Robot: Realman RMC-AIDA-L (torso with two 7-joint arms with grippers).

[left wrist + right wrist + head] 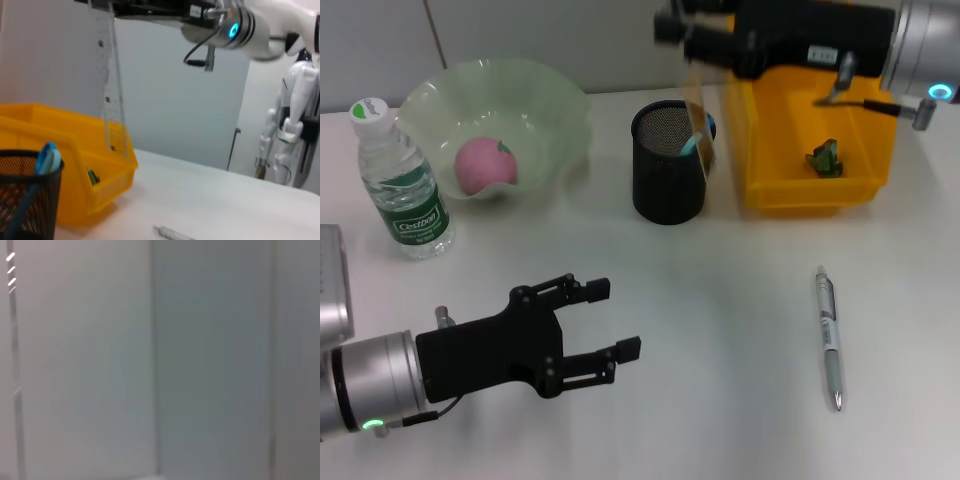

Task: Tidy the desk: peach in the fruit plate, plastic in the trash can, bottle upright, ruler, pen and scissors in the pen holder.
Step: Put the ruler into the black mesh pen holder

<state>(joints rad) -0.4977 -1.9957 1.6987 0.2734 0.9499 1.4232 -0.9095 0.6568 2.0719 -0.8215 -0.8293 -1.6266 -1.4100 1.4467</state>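
Note:
My right gripper (672, 25) is shut on a clear ruler (699, 108), which hangs upright near the black mesh pen holder (667, 170), its lower end off to the right of the rim. The ruler (113, 105) also shows in the left wrist view. A blue-handled item (48, 157) stands in the pen holder (27, 195). A silver pen (830, 338) lies on the table at the right. The peach (483, 164) lies in the green fruit plate (555, 110). The water bottle (400, 180) stands upright at the left. Green plastic (823, 158) lies in the yellow bin (770, 150). My left gripper (615, 318) is open and empty near the front left.
The right arm (820, 40) reaches across above the yellow bin. The right wrist view shows only a grey wall. A white robot (295, 115) stands far behind the table.

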